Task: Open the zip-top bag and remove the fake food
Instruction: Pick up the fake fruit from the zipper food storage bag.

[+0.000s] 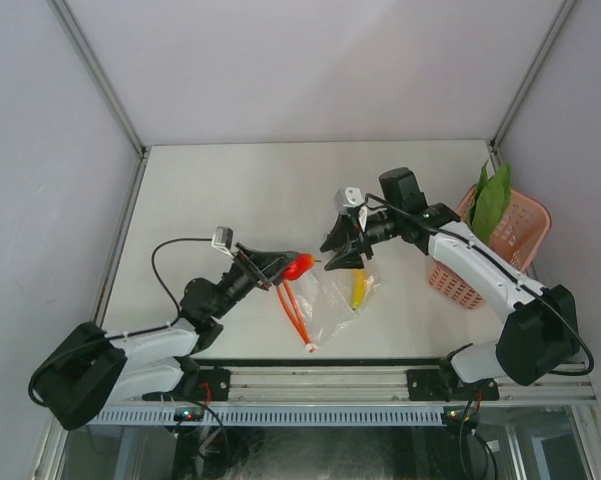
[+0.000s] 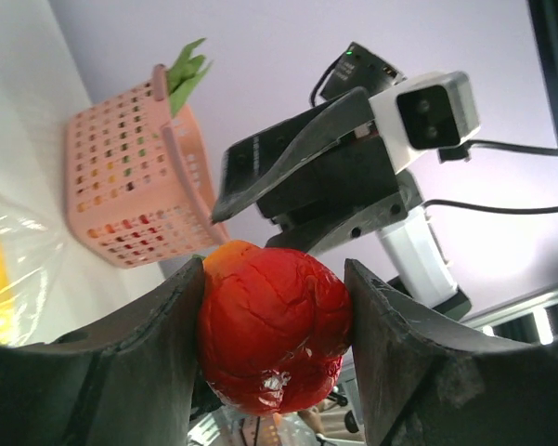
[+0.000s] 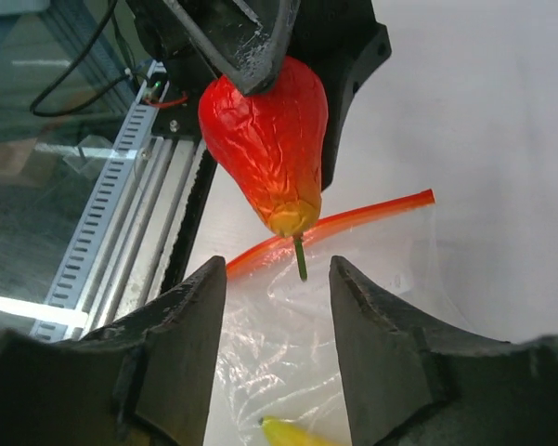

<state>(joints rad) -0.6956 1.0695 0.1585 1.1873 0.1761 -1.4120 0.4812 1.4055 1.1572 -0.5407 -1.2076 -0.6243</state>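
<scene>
My left gripper point(image 1: 286, 268) is shut on a red and orange fake fruit point(image 1: 300, 266) and holds it above the table; in the left wrist view the fruit point(image 2: 274, 325) fills the gap between both pads. The zip-top bag point(image 1: 330, 300) lies flat below, its red zipper strip point(image 3: 353, 218) gaping, with a yellow banana point(image 1: 358, 290) still inside. My right gripper point(image 1: 342, 258) hovers open just right of the fruit with nothing between its fingers. In the right wrist view the fruit's green stem point(image 3: 300, 260) hangs just beyond that gripper's point(image 3: 277, 269) tips.
A pink lattice basket point(image 1: 500, 245) with a long green leafy vegetable point(image 1: 490, 200) in it stands at the right edge of the table. The metal rail point(image 3: 102, 214) runs along the near edge, close to the bag.
</scene>
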